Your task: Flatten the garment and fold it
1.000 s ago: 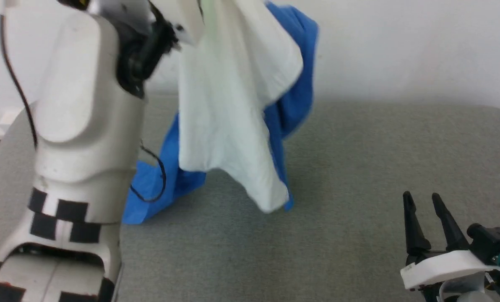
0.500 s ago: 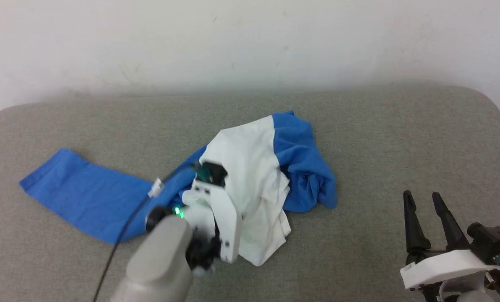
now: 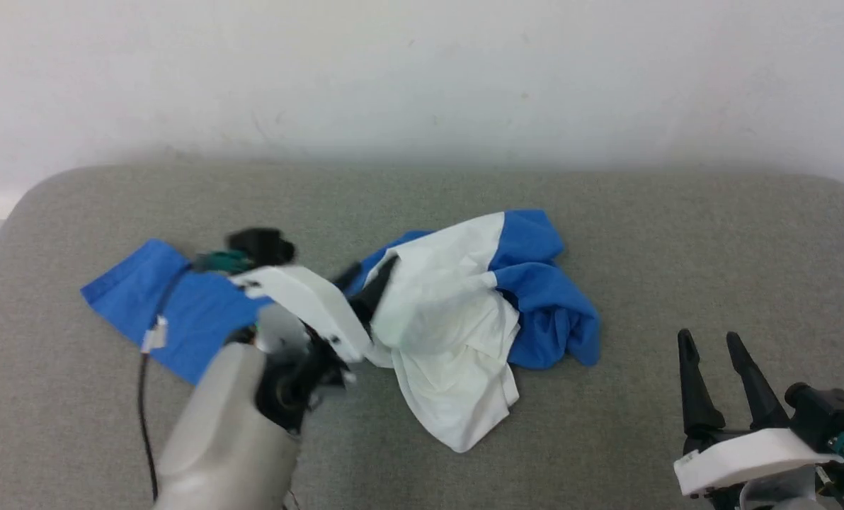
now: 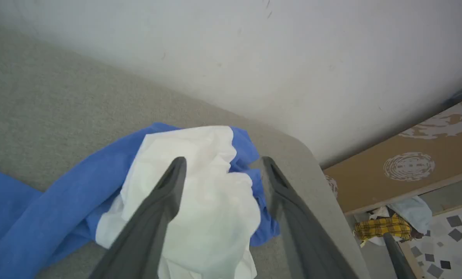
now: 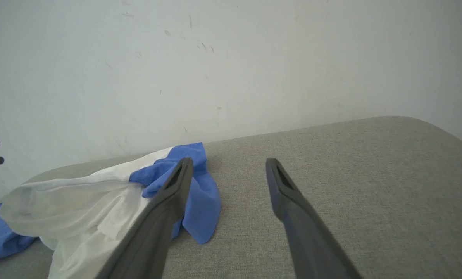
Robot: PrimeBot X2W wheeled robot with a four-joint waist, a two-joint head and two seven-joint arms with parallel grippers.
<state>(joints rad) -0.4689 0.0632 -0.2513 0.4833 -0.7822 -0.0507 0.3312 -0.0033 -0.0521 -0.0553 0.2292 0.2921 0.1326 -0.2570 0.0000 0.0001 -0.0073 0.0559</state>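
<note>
Looks like a robot lab or test room, not a home. Grey fabric-covered table [image 3: 677, 241] with rounded corners, and a bare white wall [image 3: 422, 71] with scuffs right behind the table. The right gripper [image 3: 709, 335] of a robot arm sits over the table's near right part. Past the table's corner in the left wrist view: a brown board [image 4: 421, 170] with white swirl marks, a floor [image 4: 454, 232] of speckled tiles, and a heap of clothes [image 4: 386, 228] in an open cardboard box.

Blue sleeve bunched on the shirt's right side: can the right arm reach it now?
Probably yes: the right end effector is open, and bare table lies between it and the sleeve.
</note>
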